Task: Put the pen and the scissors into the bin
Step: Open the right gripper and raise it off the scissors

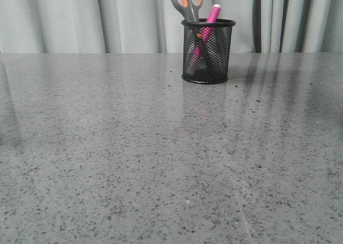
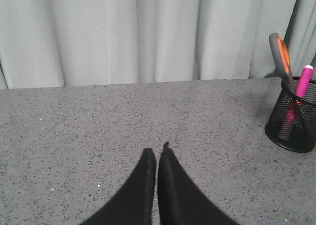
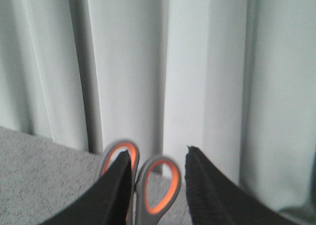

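Scissors [image 1: 187,1] and pen [image 1: 213,13] both stand in the bin [image 1: 208,51], handles and cap leaning above its rim at the table's [image 1: 134,147] far side, just before the curtain [image 1: 64,19]; task looks done. Right gripper [image 3: 159,158] moves, closing, clear of the scissor handles, apparently released, with open room above to retreat. Left gripper [image 2: 157,153] rests closed and empty, well apart over bare tabletop.

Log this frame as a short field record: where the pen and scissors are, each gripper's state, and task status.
pen: standing in the bin, cap end up
scissors: in the bin, handles up
left gripper: shut, empty, over the table
right gripper: closing, clear of the scissors' handles, not gripping
task status: both items are in the bin
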Controlling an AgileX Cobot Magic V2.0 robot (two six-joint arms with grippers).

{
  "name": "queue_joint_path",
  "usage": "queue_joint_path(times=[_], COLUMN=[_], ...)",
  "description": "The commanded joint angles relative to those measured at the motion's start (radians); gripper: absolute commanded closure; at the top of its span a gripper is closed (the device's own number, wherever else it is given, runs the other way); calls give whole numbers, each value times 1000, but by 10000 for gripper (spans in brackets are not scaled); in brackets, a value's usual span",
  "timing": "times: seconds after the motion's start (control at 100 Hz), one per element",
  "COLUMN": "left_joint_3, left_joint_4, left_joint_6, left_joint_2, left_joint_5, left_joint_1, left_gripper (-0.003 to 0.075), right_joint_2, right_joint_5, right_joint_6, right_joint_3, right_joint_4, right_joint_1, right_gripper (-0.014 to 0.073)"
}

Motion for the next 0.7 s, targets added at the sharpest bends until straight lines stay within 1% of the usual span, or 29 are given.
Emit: queue_joint_path(times=[0.0,0.14,0.28,0.41,0.52,0.59,0.69], left_joint_3=[-28,-28,-28,-5,55,108,175], left_joint_4=[-12,40,77,79,16,-46,-76], left_joint_6=[-10,-10,-10,3,94,149,156], left_joint_2=[1,1,1,-17,-73,-138,-235], left_joint_5=[-21,-21,-21,-28,-67,-117,-172], left_joint_1=[-8,-8,-8,-8,-8,-8,-8], left_gripper=[739,739,739,739,739,739,739], right_joint_2=[-124,-278,-420,-563,-687,-764,-872], right_joint_5=[-75,-75,-75,-75,-85,-104,-116], right_joint_6=[-60,-62,-62,-62,-62,-62,-60], right_joint_3=[12,124,270,418,551,640,758], right_joint_4=[-10,-10,-9,-9,-9,-4,35], right_joint_1=[-12,-58,-107,-120,-120,-120,-120], right_gripper=[447,671,670,670,670,670,670])
